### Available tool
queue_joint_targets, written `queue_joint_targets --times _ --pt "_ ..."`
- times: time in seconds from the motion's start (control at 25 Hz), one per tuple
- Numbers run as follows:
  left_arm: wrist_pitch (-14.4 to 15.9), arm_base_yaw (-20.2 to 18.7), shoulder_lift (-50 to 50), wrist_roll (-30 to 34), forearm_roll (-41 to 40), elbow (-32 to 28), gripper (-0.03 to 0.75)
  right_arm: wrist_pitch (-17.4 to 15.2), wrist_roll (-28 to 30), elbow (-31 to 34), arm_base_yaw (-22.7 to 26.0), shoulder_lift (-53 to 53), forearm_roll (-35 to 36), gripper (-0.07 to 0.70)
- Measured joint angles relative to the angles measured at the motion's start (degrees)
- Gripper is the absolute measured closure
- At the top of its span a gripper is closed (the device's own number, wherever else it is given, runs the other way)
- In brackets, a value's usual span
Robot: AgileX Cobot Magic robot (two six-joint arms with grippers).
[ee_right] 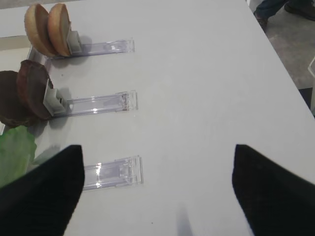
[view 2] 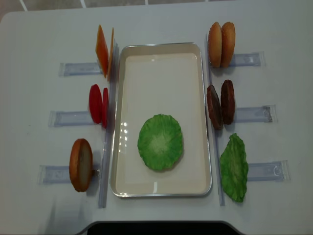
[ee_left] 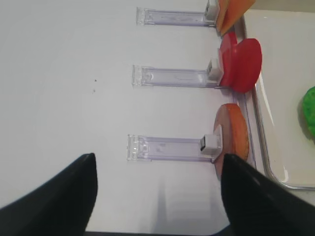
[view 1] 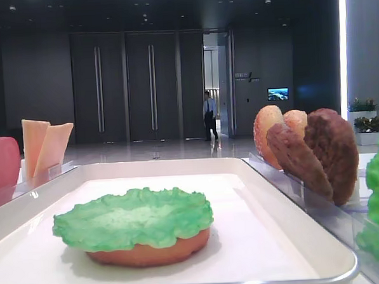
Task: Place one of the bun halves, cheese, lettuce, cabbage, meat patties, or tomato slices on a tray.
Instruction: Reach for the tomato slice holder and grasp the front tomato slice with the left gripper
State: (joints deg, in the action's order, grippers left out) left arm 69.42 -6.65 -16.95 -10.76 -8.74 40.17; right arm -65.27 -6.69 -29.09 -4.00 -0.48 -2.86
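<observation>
The white tray (view 2: 161, 58) lies mid-table. In it a green lettuce (view 2: 160, 142) leaf covers a bun half (view 1: 151, 253). Left of the tray stand cheese (view 2: 103, 50), tomato slices (view 2: 98, 104) and one bun half (view 2: 80, 164). On its right stand two bun halves (view 2: 221, 44), meat patties (view 2: 221, 103) and another lettuce (view 2: 234, 167) leaf. Cabbage is out of view. My left gripper (ee_left: 157, 157) hangs open over bare table beside the left bun half (ee_left: 234, 140). My right gripper (ee_right: 157, 147) is open and empty, near the right lettuce (ee_right: 15, 152).
Clear plastic holders (view 2: 80, 68) reach outward from each food stack on both sides of the tray, including one (ee_right: 113, 172) just left of the right gripper. A dark base (view 2: 156, 227) sits at the table's front edge.
</observation>
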Motion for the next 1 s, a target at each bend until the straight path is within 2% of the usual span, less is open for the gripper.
queue_joint_targets --times 0.56,0.8,1.0 --pt "1.87 0.0 -30.12 0.0 -0.98 13.14 0.118 0.05 0.0 0.0 0.0 0.0 0.0 0.05" --pt "1.87 0.0 -42.47 1.43 -1.6 22.24 0.118 0.1 0.0 0.0 0.0 0.0 0.0 0.05" --pt "1.87 0.0 -52.38 5.1 -0.31 30.12 0.12 0.1 0.0 0.0 0.0 0.0 0.0 0.05"
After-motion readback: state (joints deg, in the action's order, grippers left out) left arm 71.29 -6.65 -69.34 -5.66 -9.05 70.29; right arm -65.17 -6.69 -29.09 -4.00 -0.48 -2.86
